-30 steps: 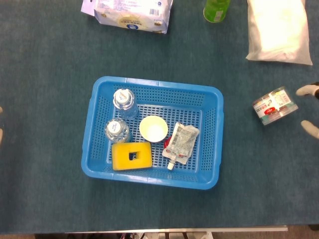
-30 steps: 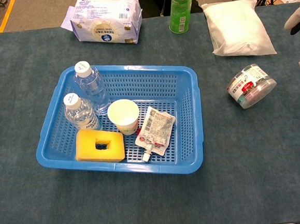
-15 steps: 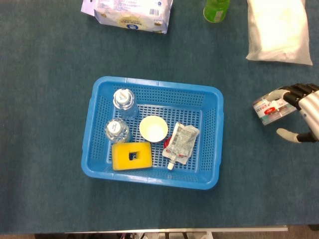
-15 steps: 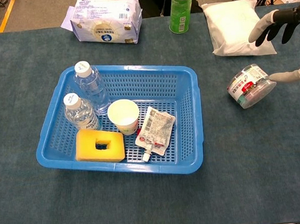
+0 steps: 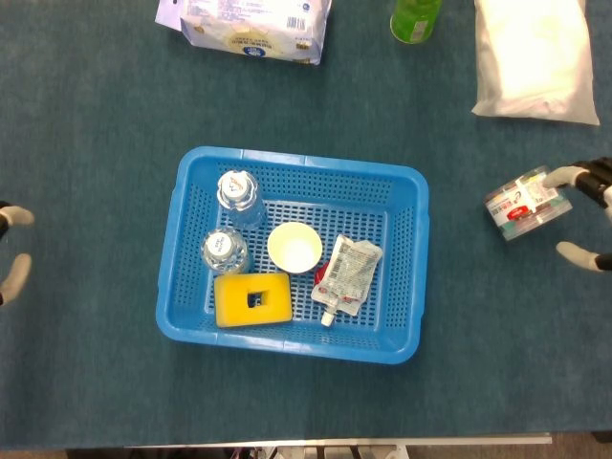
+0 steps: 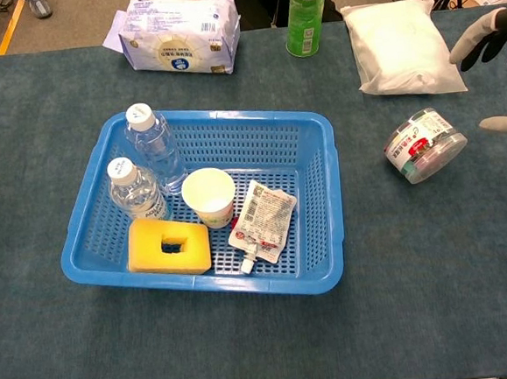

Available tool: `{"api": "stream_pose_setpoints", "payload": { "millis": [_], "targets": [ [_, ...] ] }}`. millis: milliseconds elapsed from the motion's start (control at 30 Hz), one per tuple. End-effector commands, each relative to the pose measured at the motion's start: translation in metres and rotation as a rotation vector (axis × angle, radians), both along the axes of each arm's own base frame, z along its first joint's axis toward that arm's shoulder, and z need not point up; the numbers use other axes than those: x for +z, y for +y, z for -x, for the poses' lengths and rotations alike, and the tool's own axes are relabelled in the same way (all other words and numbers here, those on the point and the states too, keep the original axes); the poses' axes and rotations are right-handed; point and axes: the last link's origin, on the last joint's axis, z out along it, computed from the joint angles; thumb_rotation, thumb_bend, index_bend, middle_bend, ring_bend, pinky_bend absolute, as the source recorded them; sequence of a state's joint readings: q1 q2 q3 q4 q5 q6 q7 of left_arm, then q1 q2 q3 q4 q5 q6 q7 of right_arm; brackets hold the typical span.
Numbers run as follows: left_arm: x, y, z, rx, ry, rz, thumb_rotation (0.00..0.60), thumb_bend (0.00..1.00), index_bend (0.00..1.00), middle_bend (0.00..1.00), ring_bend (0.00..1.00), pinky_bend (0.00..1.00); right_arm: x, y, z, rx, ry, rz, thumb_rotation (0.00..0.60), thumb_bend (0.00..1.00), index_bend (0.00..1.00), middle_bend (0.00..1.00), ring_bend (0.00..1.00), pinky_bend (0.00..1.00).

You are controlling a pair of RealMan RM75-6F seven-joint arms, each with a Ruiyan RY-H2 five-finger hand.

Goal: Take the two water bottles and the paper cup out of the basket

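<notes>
A blue basket (image 5: 402, 191) (image 6: 311, 141) sits mid-table. Two clear water bottles with white caps stand upright in its left part, one (image 5: 238, 194) (image 6: 153, 146) behind the other (image 5: 225, 251) (image 6: 133, 190). A white paper cup (image 5: 295, 248) (image 6: 209, 196) stands upright in the middle. My right hand (image 5: 588, 215) (image 6: 495, 56) shows at the right edge, fingers apart, holding nothing, far from the basket. Only fingertips of my left hand (image 5: 11, 253) show at the left edge of the head view, spread and holding nothing.
The basket also holds a yellow sponge (image 5: 251, 299) (image 6: 168, 245) and a foil pouch (image 5: 346, 275) (image 6: 262, 217). A lying plastic jar (image 5: 526, 204) (image 6: 423, 145) is beside my right hand. At the back are a tissue pack (image 6: 180, 34), a green can (image 6: 306, 14) and a white bag (image 6: 403, 48).
My right hand reached in toward the jar, then drew back to the right edge. My left hand's fingertips were out of sight half a second ago and now show at the left edge.
</notes>
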State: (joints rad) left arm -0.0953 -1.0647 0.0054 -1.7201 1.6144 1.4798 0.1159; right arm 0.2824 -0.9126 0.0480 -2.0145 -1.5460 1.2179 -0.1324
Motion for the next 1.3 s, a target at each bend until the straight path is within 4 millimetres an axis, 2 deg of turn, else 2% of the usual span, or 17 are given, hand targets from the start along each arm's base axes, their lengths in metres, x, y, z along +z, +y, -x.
{"api": "stream_pose_setpoints", "payload": {
  "millis": [33, 200, 333, 533, 633, 833, 1300],
  "targets": [
    [-0.006, 0.009, -0.01, -0.04, -0.019, 0.06, 0.6, 0.34, 0.35, 0.35, 0.24, 0.25, 0.005, 0.003, 0.008, -0.012, 0.03, 0.027, 0.6, 0.12, 0.34, 0.41, 0.35, 0.41],
    [-0.018, 0.018, -0.024, -0.042, -0.085, 0.188, 0.6, 0.34, 0.29, 0.31, 0.23, 0.25, 0.015, 0.009, 0.022, -0.019, 0.055, 0.08, 0.6, 0.12, 0.34, 0.41, 0.35, 0.41],
    [-0.026, 0.021, -0.032, -0.034, -0.148, 0.269, 0.6, 0.3, 0.23, 0.29, 0.22, 0.25, 0.023, 0.014, 0.031, -0.038, 0.05, 0.126, 0.6, 0.12, 0.34, 0.41, 0.35, 0.41],
    [-0.038, 0.028, -0.039, -0.028, -0.231, 0.369, 0.6, 0.25, 0.21, 0.28, 0.22, 0.25, 0.029, 0.02, 0.038, -0.061, 0.059, 0.154, 0.6, 0.12, 0.34, 0.41, 0.35, 0.41],
    [-0.044, 0.032, -0.045, -0.047, -0.254, 0.39, 0.6, 0.24, 0.22, 0.28, 0.22, 0.25, 0.03, 0.021, 0.04, -0.067, 0.057, 0.161, 0.6, 0.12, 0.34, 0.41, 0.35, 0.41],
    [-0.058, 0.038, -0.057, -0.069, -0.3, 0.436, 0.6, 0.24, 0.3, 0.34, 0.27, 0.26, 0.031, 0.021, 0.042, -0.078, 0.054, 0.171, 0.6, 0.12, 0.34, 0.41, 0.35, 0.41],
    [-0.076, 0.053, -0.081, -0.076, -0.361, 0.454, 0.6, 0.23, 0.3, 0.37, 0.29, 0.28, 0.032, 0.019, 0.045, -0.095, 0.061, 0.187, 0.6, 0.12, 0.34, 0.41, 0.35, 0.41]
  ]
}}
